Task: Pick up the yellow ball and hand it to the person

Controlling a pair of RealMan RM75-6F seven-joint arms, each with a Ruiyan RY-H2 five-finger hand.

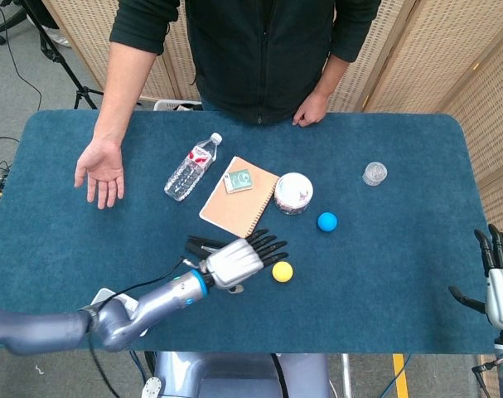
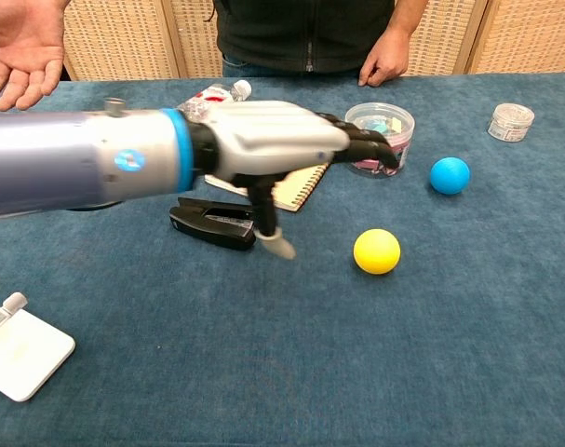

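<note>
Blue felt table [image 1: 384, 274] before wicker screens. Nearest you, your left hand [image 1: 239, 259] hovers with fingers spread and holding nothing, just beside the yellow ball [image 1: 282, 271], which lies free on the cloth. Your right hand [image 1: 501, 286] waits open at the table's edge. Judged light, smooth and apt to roll: cup it around its middle. Farther off, the person's palm [image 1: 100, 172] lies upturned.

Blue ball [image 1: 326, 221], spiral notebook [image 1: 238, 197], water bottle [image 1: 191, 167], black stapler [image 2: 214, 224], possibly clip-filled tub [image 1: 293, 193]
</note>
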